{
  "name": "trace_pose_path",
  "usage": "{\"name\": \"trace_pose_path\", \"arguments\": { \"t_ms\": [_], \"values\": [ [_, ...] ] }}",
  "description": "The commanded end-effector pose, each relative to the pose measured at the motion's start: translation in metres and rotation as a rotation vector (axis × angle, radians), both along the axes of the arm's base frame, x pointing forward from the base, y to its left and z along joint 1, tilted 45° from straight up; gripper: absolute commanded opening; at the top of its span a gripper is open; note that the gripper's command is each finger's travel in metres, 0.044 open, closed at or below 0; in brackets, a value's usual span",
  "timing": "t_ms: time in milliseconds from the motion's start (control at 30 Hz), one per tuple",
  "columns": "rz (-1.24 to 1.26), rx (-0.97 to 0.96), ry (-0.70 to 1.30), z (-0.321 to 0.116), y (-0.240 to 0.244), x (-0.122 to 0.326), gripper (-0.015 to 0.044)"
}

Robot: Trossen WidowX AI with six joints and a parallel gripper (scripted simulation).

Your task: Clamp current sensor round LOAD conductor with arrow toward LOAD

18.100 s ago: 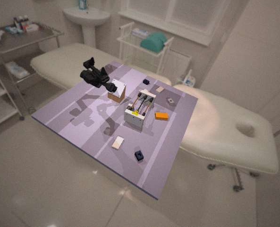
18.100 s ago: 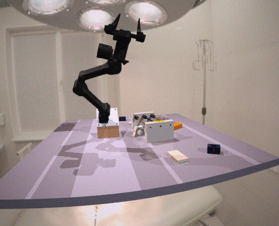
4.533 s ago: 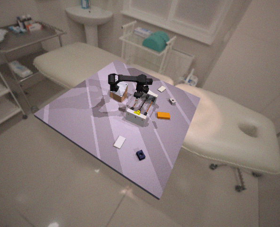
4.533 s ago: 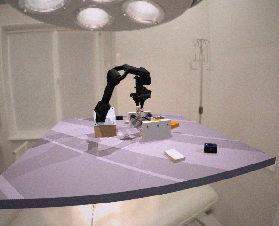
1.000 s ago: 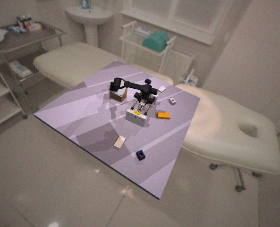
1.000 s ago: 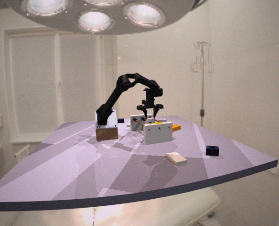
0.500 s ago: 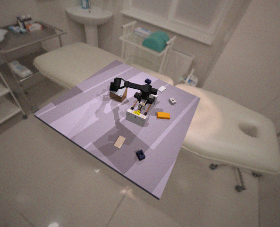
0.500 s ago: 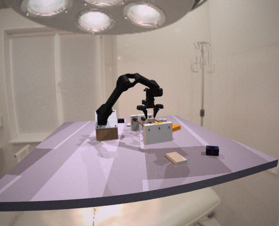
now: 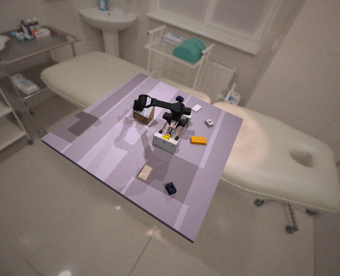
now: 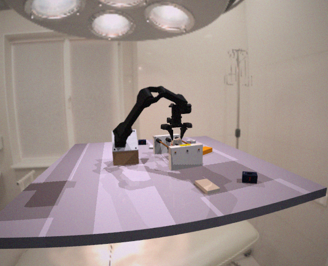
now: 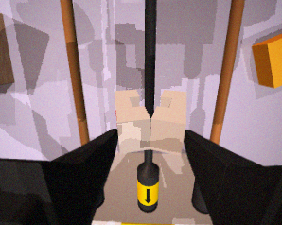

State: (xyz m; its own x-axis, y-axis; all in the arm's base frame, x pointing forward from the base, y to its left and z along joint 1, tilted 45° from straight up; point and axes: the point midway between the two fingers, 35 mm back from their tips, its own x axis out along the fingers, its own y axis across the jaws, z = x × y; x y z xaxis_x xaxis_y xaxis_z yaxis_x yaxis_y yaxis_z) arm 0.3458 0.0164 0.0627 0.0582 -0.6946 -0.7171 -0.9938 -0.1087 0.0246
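Note:
The beige split-core sensor (image 9: 174,126) (image 10: 178,141) (image 11: 133,131) sits over the middle black conductor (image 11: 150,40), between the two end boards. The conductor enters its notch at the far side and comes out below it in the wrist view. A yellow band with an arrow (image 11: 148,195) is on the conductor; a yellow LOAD label (image 9: 166,136) (image 10: 185,145) tops the near board (image 9: 165,143) (image 10: 186,156). My gripper (image 9: 173,128) (image 10: 177,138) (image 11: 150,134) is shut on the sensor, a fingertip against each side. The sensor's own arrow, its underside and its latch are hidden.
Copper-coloured rods (image 11: 73,59) (image 11: 231,40) flank the conductor. An orange block (image 9: 198,140) (image 10: 207,150) (image 11: 279,60) lies right of the fixture. A beige slab (image 9: 145,172) (image 10: 207,186) and a dark blue block (image 9: 171,187) (image 10: 249,177) lie in front. A small white block (image 9: 209,123) lies further back.

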Motion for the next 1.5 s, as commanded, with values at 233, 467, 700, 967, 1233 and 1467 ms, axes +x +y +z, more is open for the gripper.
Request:
{"name": "trace_pose_path", "arguments": {
  "t_ms": [233,467,700,967,1233,1467],
  "values": [
    [-0.001,0.0,0.0,0.0,0.0,0.0,0.044],
    [0.0,-0.001,0.0,-0.007,-0.006,0.001,0.044],
    [0.003,-0.006,0.002,-0.03,-0.027,0.001,0.044],
    [0.003,-0.006,0.002,-0.035,-0.032,0.002,0.044],
    [0.003,-0.006,0.002,-0.044,-0.041,0.003,0.044],
    [0.003,-0.007,0.002,-0.051,-0.048,0.003,0.044]
  ]
}}
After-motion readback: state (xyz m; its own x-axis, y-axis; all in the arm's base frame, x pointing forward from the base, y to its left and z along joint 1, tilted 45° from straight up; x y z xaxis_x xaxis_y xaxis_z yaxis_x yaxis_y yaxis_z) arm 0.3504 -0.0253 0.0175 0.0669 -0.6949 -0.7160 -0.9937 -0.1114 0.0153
